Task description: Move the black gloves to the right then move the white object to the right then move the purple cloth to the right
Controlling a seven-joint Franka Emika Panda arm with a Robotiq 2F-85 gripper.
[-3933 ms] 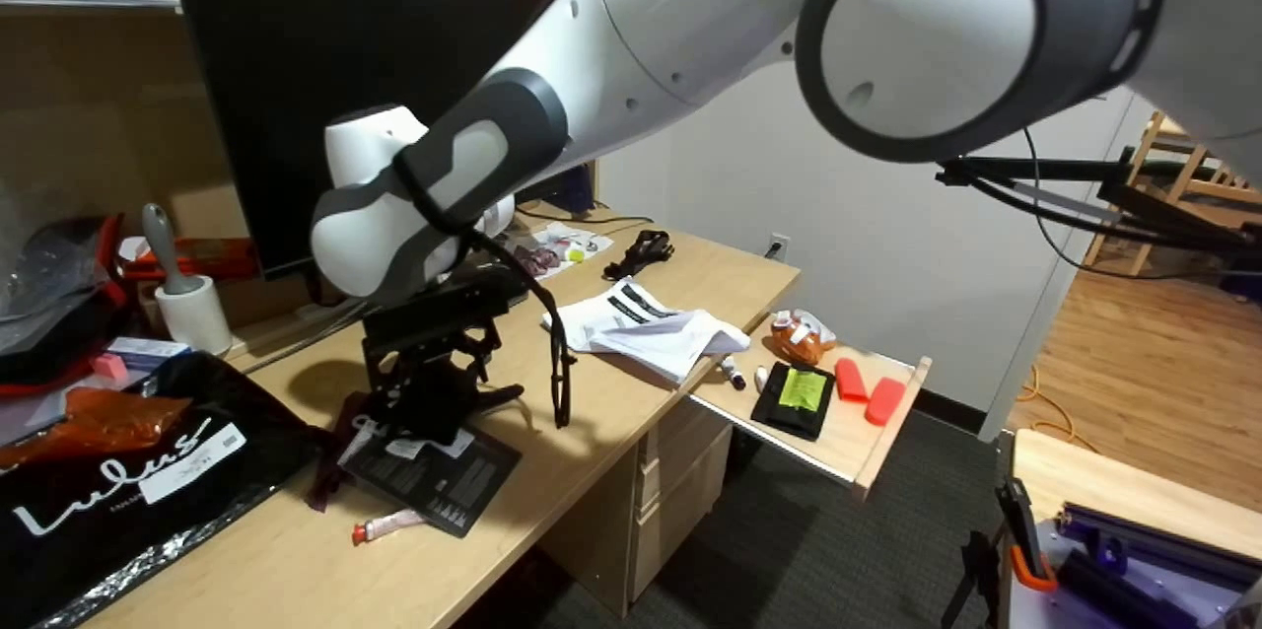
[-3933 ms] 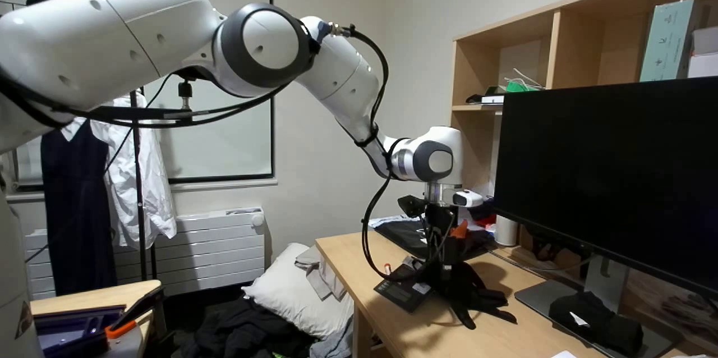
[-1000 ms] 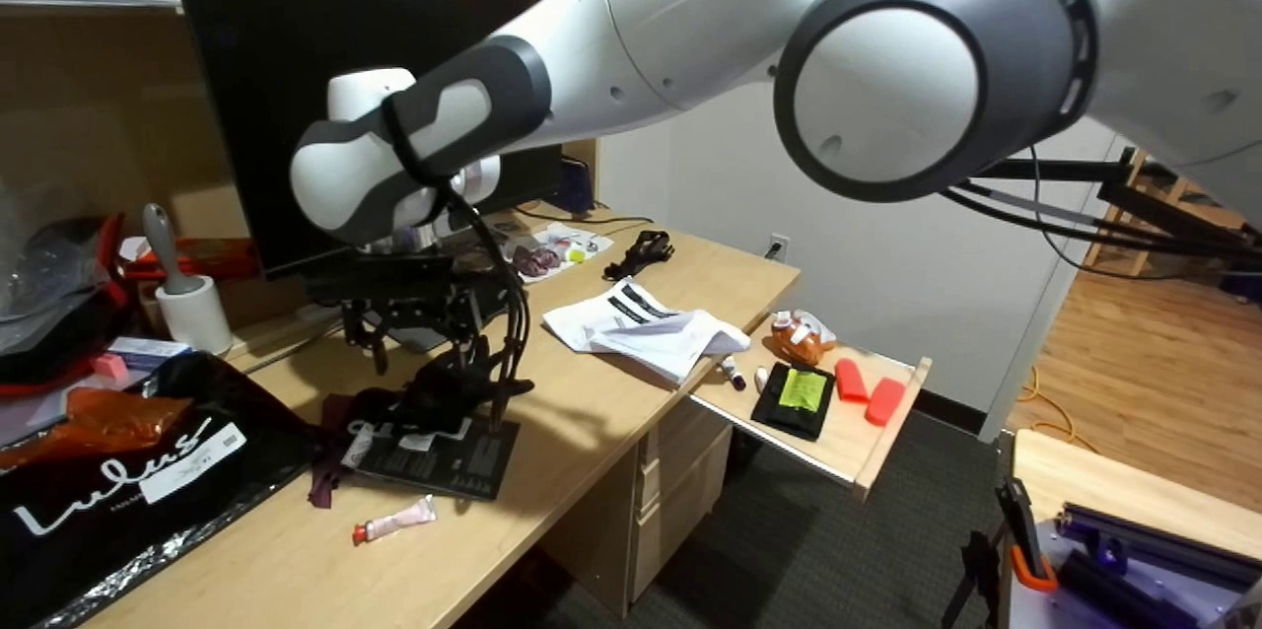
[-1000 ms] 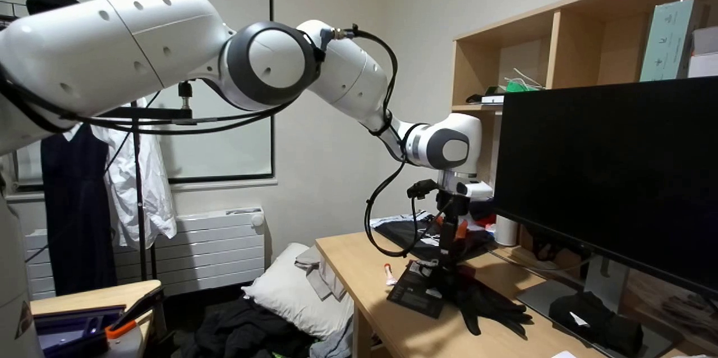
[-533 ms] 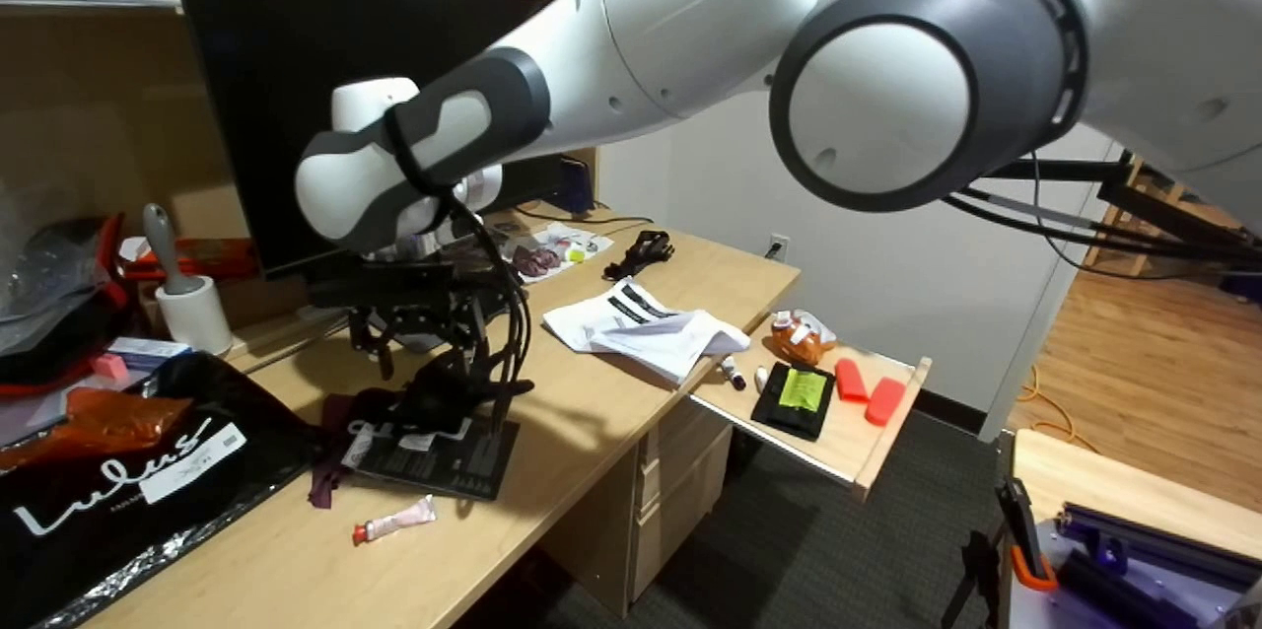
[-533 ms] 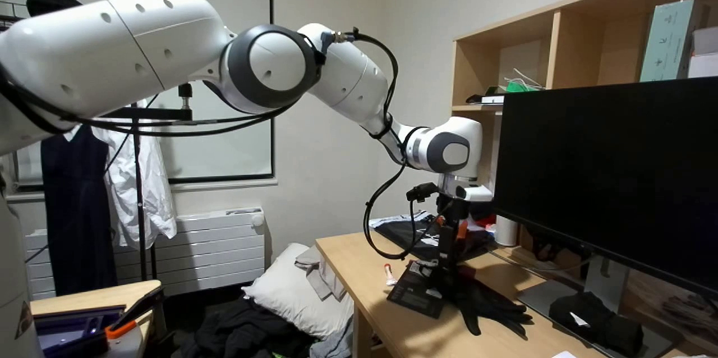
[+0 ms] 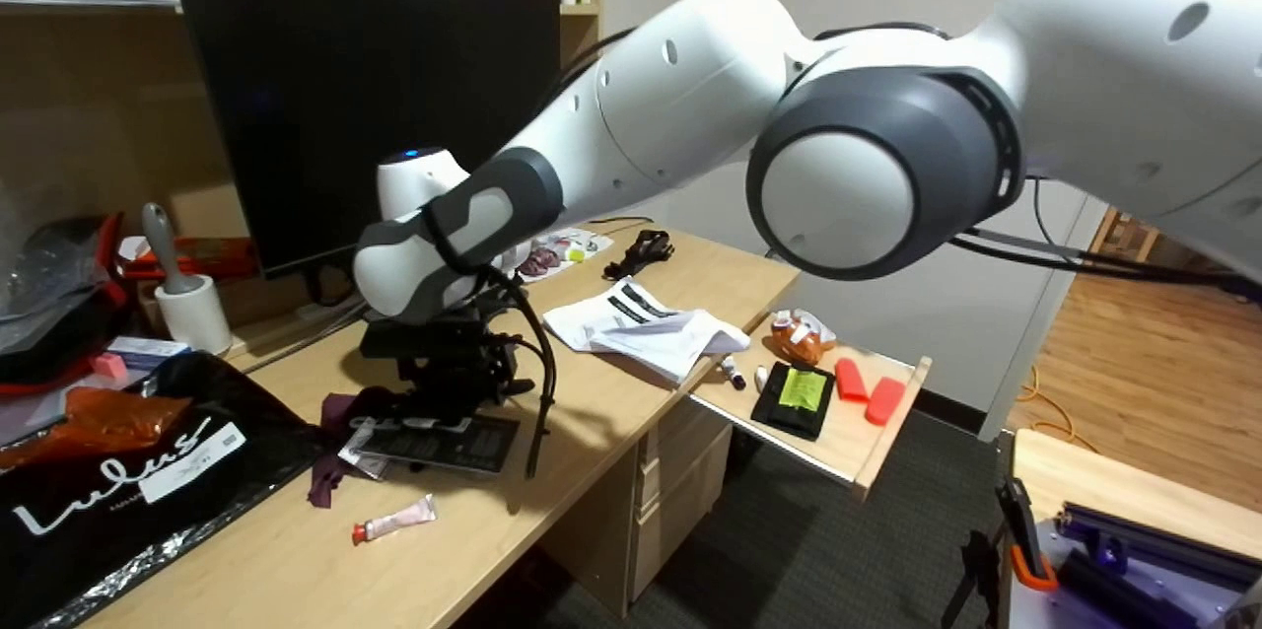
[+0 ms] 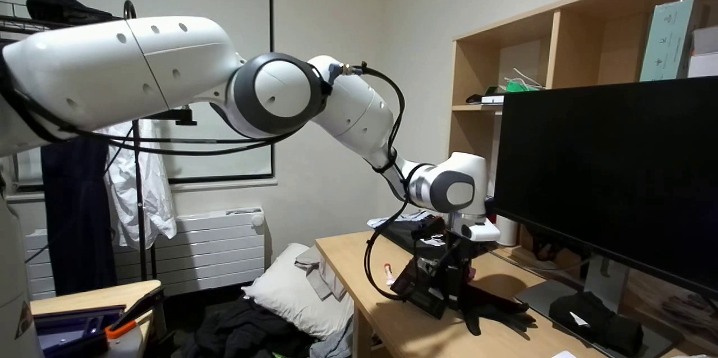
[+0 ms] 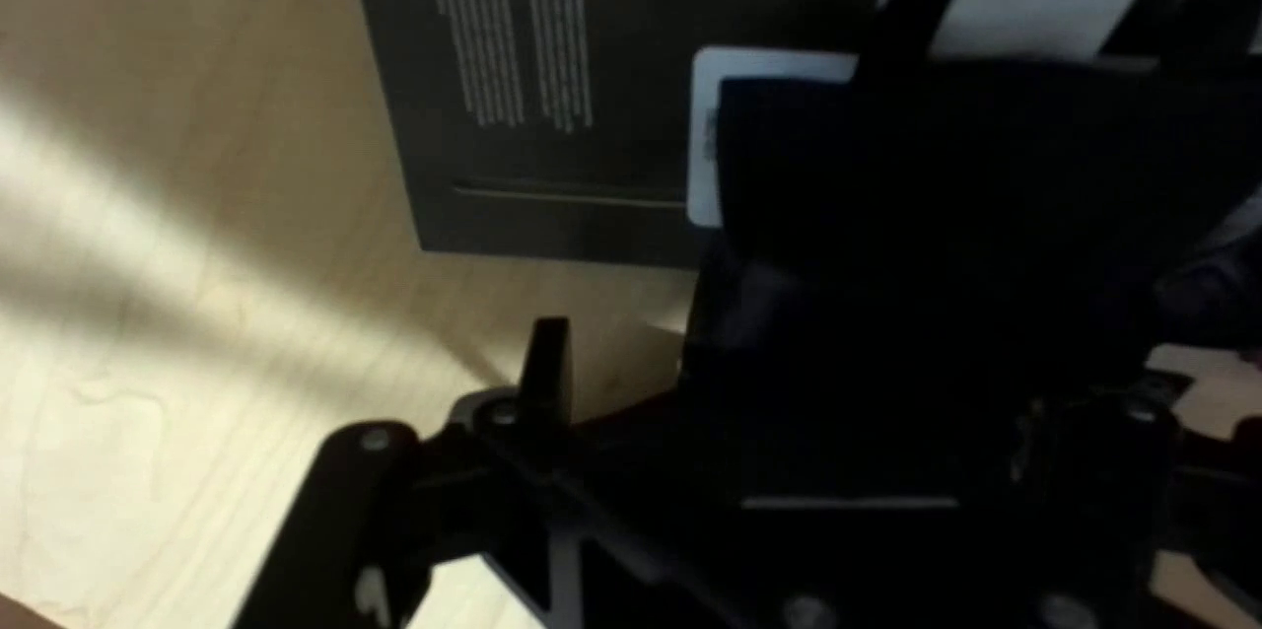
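White script lettering (image 7: 113,478) on the glossy black plastic bag (image 7: 128,523) reads "Lulus"; print on the white rectangular label (image 7: 192,463) below it is too small from where I stand. Pale printed columns (image 9: 508,28) on the flat black rectangular card (image 9: 636,116): blurred, unreadable

Pale wall (image 8: 331,189), wooden desk (image 7: 266,560), dark carpet (image 7: 789,560).

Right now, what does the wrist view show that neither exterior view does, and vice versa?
Only the wrist view: a thin pale line near the edge of the black packet, and desk showing between the fingers of the hand.

Only the exterior views: the monitor, the black bag and the white object, a pale tube with a red cap.

Both: the hand, desk, packet and black gloves, a dark mass in the wrist view. Purple cloth: unclear in the wrist view.
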